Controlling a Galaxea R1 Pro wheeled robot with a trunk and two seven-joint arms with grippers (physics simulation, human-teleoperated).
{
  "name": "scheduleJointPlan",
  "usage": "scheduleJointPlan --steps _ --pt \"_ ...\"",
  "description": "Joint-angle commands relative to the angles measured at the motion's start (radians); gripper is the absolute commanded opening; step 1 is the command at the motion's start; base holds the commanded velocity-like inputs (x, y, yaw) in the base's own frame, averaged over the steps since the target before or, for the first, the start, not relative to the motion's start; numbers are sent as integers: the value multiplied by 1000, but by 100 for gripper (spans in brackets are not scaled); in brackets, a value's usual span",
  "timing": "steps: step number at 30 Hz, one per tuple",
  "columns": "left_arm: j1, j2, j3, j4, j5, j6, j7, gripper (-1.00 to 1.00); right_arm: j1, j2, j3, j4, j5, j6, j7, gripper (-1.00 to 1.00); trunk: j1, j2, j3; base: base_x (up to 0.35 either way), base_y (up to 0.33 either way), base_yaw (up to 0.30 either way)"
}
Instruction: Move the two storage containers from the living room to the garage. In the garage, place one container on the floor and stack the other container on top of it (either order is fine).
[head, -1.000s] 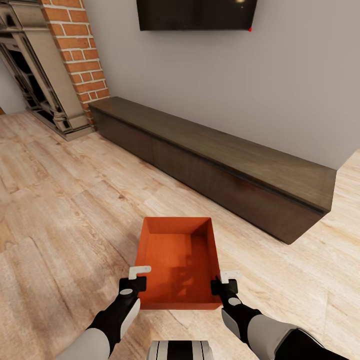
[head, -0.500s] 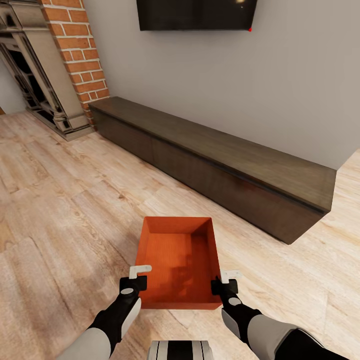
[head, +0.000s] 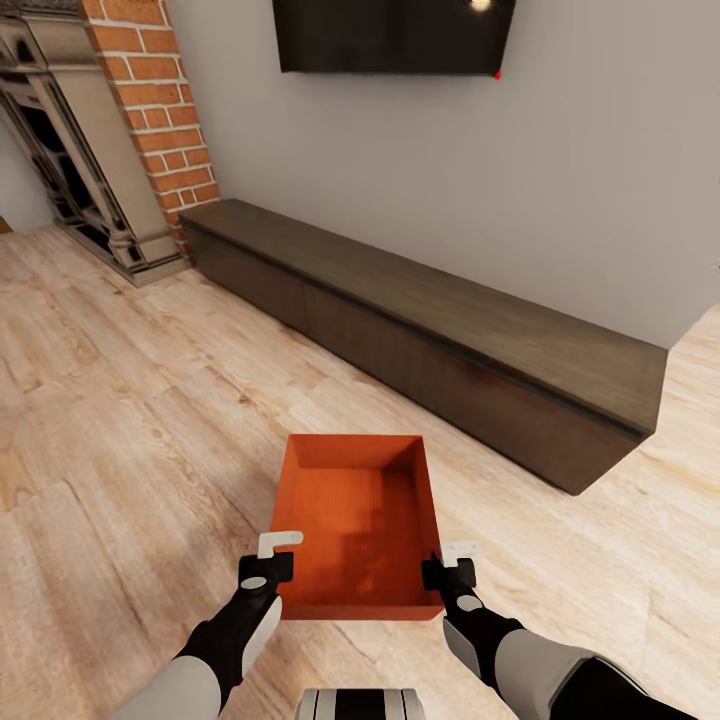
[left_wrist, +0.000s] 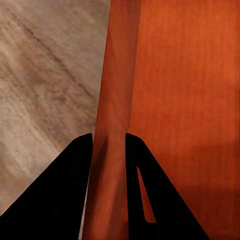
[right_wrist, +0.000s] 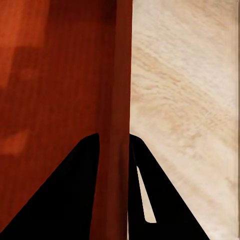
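head view: the container hangs out in front of the robot over the wood floor, open side up, nothing in it. Left gripper is on its left wall, right gripper on its right wall, both close to the near end. The long dark cabinet, the TV and the brick fireplace are further off, so this is the living room, garage leg not started by the look of it.

left wrist view: the two dark fingers sit one each side of the orange wall, clenched right on it, one inside the box and one outside.

right wrist view: same deal, fingers clamped across the other wall, floor showing past the rim.

step in hand, my guess: carry it out of the room.

doing it well: keep both hands level and the same way apart so the walls don't twist out; both grips are at the near end, so the far end probably wants to dip, go easy on turns.

watch out: give the cabinet corner plenty of room when swinging round.
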Motion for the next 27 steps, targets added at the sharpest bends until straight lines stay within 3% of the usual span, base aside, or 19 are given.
scheduleJointPlan --steps 1,27 --pt "0 1 -6 -1 2 8 15 -100 -1 0 -10 1 -19 -7 -5 -100 -4 7 3 0 0 0" --pt "0 3 -5 -9 2 6 16 -100 -1 0 -10 1 -19 -7 -5 -100 -104 189 84 0 0 0"
